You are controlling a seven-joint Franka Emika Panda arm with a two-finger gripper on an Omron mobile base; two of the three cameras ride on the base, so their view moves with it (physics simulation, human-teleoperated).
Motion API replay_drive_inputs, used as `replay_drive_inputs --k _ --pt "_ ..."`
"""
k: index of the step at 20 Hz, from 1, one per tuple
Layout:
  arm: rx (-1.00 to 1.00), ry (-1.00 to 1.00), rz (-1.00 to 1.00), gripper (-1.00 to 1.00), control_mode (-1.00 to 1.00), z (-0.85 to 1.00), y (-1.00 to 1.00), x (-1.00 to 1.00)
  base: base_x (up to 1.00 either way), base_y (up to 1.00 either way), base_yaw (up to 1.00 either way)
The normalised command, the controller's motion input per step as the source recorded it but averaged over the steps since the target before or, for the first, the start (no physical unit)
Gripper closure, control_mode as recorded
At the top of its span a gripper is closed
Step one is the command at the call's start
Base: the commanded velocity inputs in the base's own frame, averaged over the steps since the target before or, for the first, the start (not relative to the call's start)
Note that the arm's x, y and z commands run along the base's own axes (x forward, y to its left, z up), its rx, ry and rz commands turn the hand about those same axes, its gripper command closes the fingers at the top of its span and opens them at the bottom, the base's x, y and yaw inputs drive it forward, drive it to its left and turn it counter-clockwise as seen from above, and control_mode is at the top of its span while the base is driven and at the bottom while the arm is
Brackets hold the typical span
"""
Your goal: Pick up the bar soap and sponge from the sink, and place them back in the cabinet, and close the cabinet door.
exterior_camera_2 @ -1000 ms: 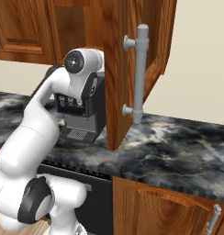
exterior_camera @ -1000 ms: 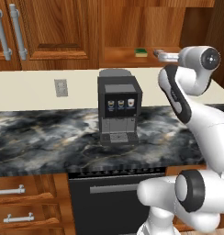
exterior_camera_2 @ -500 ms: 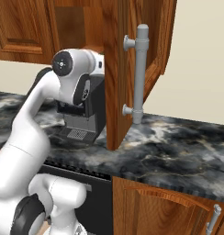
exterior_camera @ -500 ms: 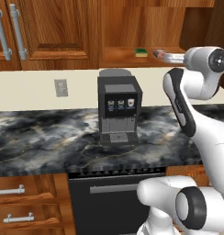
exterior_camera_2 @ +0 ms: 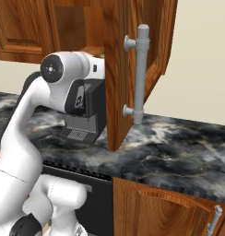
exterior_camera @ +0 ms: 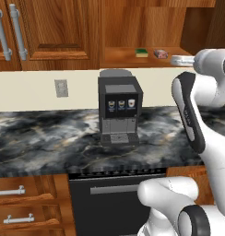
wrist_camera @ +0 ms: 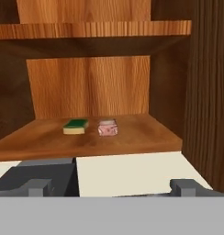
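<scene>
With the sponge (wrist_camera: 75,126) and pink soap (wrist_camera: 108,127) side by side on the cabinet (wrist_camera: 91,140) shelf and the pincer (wrist_camera: 111,186) released and empty, swing clear round the open cabinet door (exterior_camera_2: 118,73), then push it flat

1. The cabinet (wrist_camera: 109,87) is open; its lower shelf (wrist_camera: 132,137) carries the sponge (wrist_camera: 75,126) and the bar soap (wrist_camera: 108,128).
2. In the hand view, the sponge lies left of the bar soap, just beside it, apart.
3. An upper shelf (wrist_camera: 93,30) sits above both items.
4. The cabinet door (exterior_camera_2: 121,69) stands swung out over the desk (exterior_camera_2: 179,147), right of the arm.
5. A coffee machine (exterior_camera: 119,113) stands on the desk, below the cabinet and against the wall.
6. A wall socket (exterior_camera: 61,88) is left of the machine.
7. Drawers (exterior_camera: 22,203) lie under the desk, at left.
</scene>
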Motion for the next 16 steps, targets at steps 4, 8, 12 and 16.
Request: replay_drive_inputs --k 4,8,12,16 --pt "0.00 0.00 0.00 -1.00 -1.00 0.29 0.00 -0.46 0.00 0.00 0.00" --pt "0.00 0.00 0.00 -1.00 -1.00 0.32 0.00 -0.48 0.00 0.00 0.00" --pt "0.00 0.00 0.00 -1.00 -1.00 0.21 0.00 -0.54 0.00 0.00 0.00" --pt "0.00 -0.03 0.00 -1.00 -1.00 0.06 0.00 -0.60 0.00 0.00 0.00"
